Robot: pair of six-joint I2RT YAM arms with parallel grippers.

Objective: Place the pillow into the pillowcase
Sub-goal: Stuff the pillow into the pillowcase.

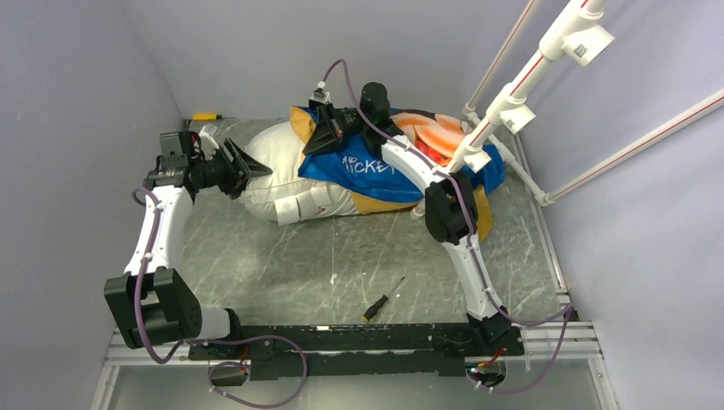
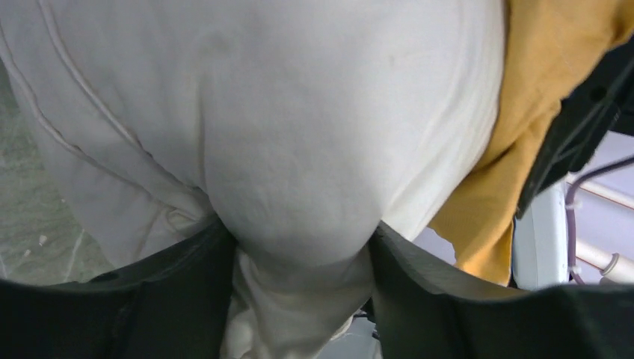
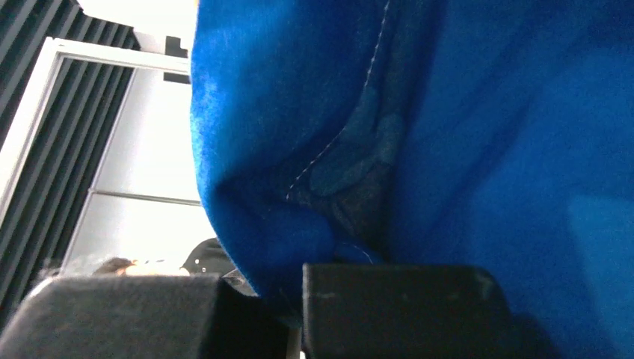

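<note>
Left arm bends up the left side of the frame, left gripper (image 1: 249,169) closing on the pillow (image 1: 286,154) between its jaws. Right arm stretches to upper centre, right gripper (image 1: 323,137) clamped tight on the pillowcase (image 1: 371,166).

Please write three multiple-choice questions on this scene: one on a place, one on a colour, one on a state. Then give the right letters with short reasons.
1. Where does the screwdriver lie?
A. on the pillow
B. on the table, apart from the pillow
C. inside the pillowcase
2. What colour is the fabric in the right gripper?
A. green
B. blue
C. grey
3. How is the pillow's left end?
A. bare, outside the pillowcase
B. fully covered
C. hanging off the table
Answers: 1 B, it lies alone on the table. 2 B, its jaws pinch blue cloth. 3 A, white fabric shows there uncovered.
</note>
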